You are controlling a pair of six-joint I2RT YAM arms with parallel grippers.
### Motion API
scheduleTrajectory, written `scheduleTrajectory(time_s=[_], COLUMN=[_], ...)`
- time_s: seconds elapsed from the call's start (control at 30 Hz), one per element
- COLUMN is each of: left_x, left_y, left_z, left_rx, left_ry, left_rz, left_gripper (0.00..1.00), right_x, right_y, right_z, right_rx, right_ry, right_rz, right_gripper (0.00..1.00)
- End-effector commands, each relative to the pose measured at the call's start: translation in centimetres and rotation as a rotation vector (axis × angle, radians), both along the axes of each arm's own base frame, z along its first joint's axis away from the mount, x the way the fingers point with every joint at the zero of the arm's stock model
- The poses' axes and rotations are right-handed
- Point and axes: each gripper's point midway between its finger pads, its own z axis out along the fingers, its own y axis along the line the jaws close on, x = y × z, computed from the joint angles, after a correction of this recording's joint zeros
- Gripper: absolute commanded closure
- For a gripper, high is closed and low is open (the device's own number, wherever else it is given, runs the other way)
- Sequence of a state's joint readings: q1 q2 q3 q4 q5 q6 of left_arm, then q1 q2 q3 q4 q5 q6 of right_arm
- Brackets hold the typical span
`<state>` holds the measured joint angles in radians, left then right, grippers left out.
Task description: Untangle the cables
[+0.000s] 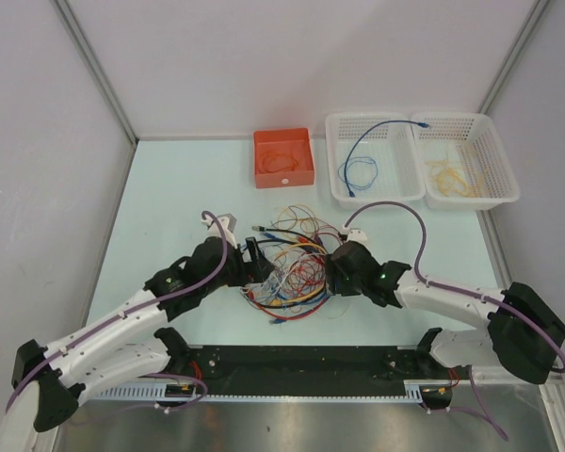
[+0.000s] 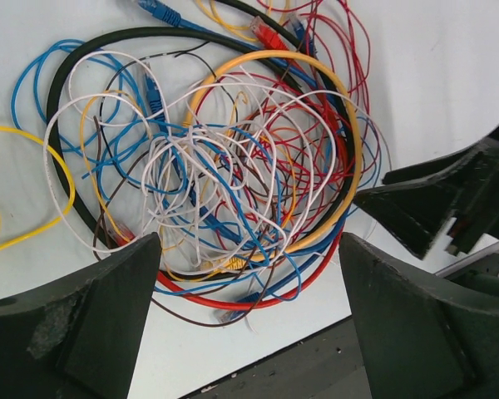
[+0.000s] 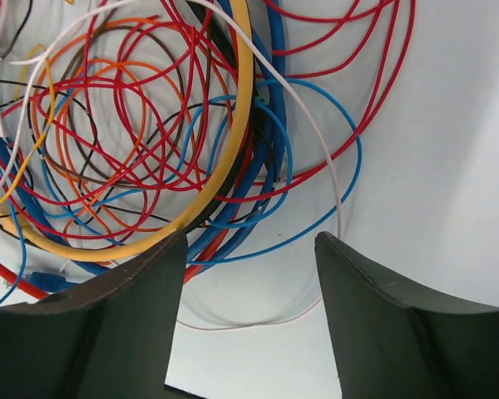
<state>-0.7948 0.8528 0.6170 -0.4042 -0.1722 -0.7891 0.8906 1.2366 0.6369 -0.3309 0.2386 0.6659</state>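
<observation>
My left claw (image 1: 254,262) stands wide open, its two dark fingers (image 2: 108,307) straddling the near edge of the tangle of thin cables (image 1: 292,264) in red, orange, yellow, blue, white and black. White and blue loops lie in the gap, and I see nothing pinched. My right claw (image 1: 334,271) is parted as well, set low at the opposite side of the heap. Through its own camera a blue loop and a thin white strand cross the space between its fingers (image 3: 125,324), and I cannot tell whether either finger touches them. The tangle sits mid-way across the pale green table (image 1: 169,188), between the two claws. Only the overhead view shows what lies beyond: an orange square plastic box (image 1: 283,177) with a coiled orange wire (image 1: 281,160) inside, and beside it two white mesh baskets. The left basket (image 1: 334,160) holds a blue cable (image 1: 363,155) and the right basket (image 1: 508,169) holds pale yellow strands (image 1: 449,174), all well apart from the heap. The left wrist view shows a thick black cable (image 2: 91,46) ringing the pile, a thick yellow loop (image 2: 355,141), and the right claw's fingers facing me across it.
</observation>
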Motion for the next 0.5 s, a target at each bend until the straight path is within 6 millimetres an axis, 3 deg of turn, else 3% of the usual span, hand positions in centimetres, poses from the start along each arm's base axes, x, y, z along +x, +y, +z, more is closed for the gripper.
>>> scheduleTrajectory(time_s=[0.0, 0.07, 0.27, 0.47], left_x=[0.4, 0.4, 0.1, 0.2], left_y=[-0.2, -0.1, 0.0, 0.3], left_z=[3.0, 3.0, 2.5, 2.8], left_rx=[-0.081, -0.081, -0.066, -0.070], left_ry=[-0.071, -0.078, -0.049, -0.062], left_rz=[0.010, 0.016, 0.012, 0.024], left_gripper=[0.08, 0.08, 0.08, 0.08], right_x=[1.1, 1.0, 1.2, 1.1], right_y=[1.2, 1.5, 2.4, 3.0], right_z=[-0.3, -0.9, -2.2, -1.3], right_rx=[0.083, 0.091, 0.113, 0.131], right_ry=[-0.003, 0.017, 0.051, 0.025], right_rz=[-0.020, -0.007, 0.023, 0.060], right_gripper=[0.36, 0.38, 0.61, 0.88])
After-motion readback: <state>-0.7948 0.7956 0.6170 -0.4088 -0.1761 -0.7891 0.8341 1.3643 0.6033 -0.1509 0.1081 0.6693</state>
